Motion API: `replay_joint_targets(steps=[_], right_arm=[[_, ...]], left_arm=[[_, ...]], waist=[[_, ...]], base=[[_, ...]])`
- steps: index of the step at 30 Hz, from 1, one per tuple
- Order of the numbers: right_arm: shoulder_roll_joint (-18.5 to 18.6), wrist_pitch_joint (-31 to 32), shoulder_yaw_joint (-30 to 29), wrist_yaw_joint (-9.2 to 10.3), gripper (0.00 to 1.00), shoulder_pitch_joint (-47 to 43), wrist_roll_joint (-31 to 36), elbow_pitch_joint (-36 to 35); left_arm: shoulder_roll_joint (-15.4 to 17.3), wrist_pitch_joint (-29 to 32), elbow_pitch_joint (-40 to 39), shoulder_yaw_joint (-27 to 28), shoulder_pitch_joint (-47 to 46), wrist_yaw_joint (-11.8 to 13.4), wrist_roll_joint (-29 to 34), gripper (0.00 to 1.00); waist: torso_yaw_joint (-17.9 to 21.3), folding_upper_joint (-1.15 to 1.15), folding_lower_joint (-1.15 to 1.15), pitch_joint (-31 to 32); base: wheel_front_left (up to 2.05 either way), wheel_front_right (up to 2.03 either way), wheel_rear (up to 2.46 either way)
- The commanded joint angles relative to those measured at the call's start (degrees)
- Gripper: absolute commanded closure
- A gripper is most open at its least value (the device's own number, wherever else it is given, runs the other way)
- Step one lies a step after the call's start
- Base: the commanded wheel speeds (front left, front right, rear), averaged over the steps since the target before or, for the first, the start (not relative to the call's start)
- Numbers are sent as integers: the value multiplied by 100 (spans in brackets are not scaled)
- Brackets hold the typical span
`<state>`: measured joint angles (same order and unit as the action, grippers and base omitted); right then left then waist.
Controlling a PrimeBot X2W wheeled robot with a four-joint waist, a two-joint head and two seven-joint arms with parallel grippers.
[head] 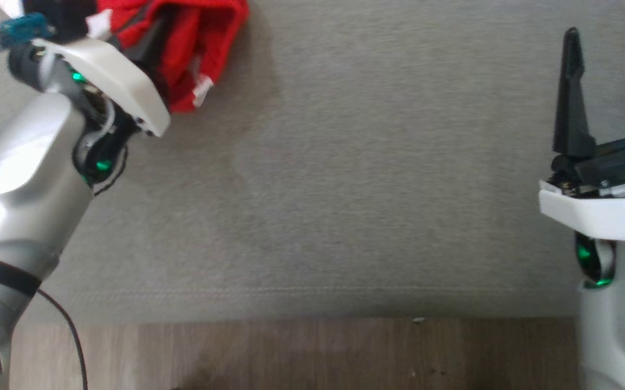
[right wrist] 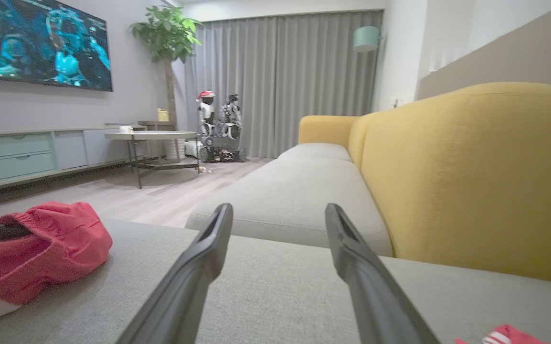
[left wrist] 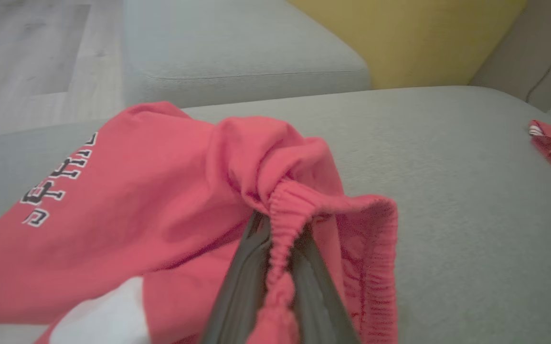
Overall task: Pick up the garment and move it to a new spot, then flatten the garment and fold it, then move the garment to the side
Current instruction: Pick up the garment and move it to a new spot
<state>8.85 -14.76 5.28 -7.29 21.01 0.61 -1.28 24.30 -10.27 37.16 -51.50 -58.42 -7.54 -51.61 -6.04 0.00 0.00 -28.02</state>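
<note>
Left tool (left wrist: 279, 227) clamped on the elastic waistband of the red garment (left wrist: 161, 191), which lies bunched on the grey sofa seat (head: 345, 189), far left. Right tool (right wrist: 278, 212) — fingers apart, empty.

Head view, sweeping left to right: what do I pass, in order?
Left arm's pale forearm → red garment → bare grey cushion → right gripper, jaws open and pointing up the picture.
</note>
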Motion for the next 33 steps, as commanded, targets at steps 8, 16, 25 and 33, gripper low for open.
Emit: replay_joint_targets(steps=[8,16,25,33], right_arm=[[-440,-24,195,-20,0,-281,-181,-149],[-586,-24,210,-20,0,-266,-338,-157],[-596,-24,437,-20,0,-230,-724,-148],[-596,-24,444,-20,0,-368,-721,-54]], left_arm=[[266,41,-681,-330,-487,6,-159,100],[214,286,-935,-636,-677,6,-260,100],[-261,58,93,-1009,-262,135,-113,100],[-838,-460,839,-1090,-89,529,587,0]], waist=[[1016,0,0,469],[1635,0,0,510],[1948,0,0,347],[1757,0,0,584]], base=[[0,0,0],[0,0,0],[0,0,0],[0,0,0]])
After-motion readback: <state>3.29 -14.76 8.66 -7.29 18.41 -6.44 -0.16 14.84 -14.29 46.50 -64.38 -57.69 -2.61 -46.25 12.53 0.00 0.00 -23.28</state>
